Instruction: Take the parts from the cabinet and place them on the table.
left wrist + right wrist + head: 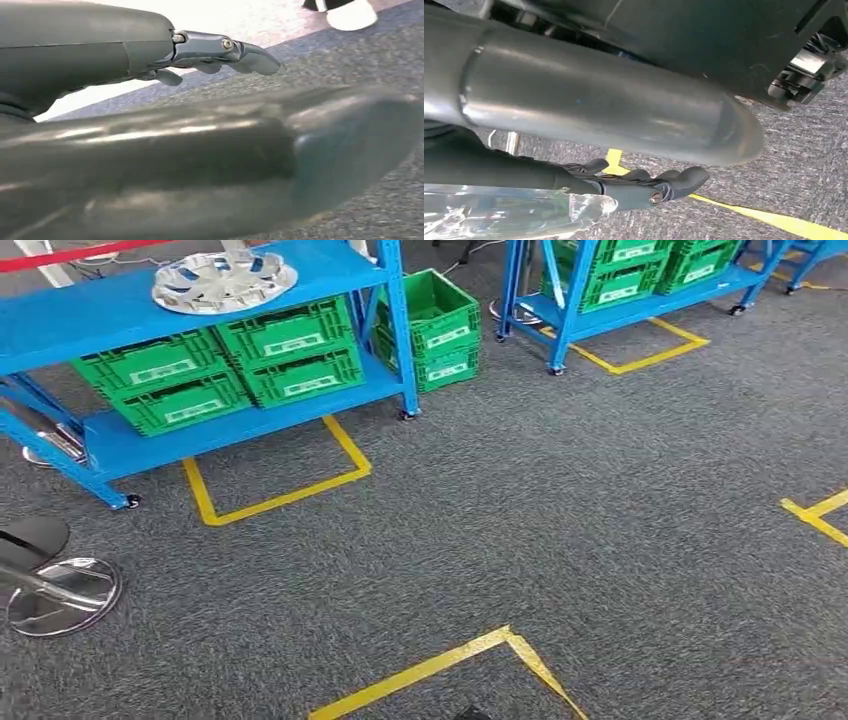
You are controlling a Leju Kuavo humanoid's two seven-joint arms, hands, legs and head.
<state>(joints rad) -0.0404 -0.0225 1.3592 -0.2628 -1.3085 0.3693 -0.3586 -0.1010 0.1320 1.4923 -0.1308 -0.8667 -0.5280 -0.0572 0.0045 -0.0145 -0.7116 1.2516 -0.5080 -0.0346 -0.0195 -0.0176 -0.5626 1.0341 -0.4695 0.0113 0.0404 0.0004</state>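
A silver wheel cover (224,281) lies on the top shelf of the blue cabinet (110,310) at the far left of the head view. My left hand (165,50) hangs over grey carpet with its fingers (250,55) stretched out and its thick thumb (225,160) apart from them, nothing between. My right hand (624,187) also hangs low over the carpet, its dark fingers (684,180) slightly bent and holding nothing. A clear glossy sheet (499,215) shows beside the right hand; I cannot tell what it is.
Green crates (230,365) fill the cabinet's lower shelf, and two more (430,328) are stacked on the floor beside it. A second blue rack (620,290) with crates stands at the far right. A chrome barrier post base (62,595) is at the left. Yellow tape (450,660) marks the carpet.
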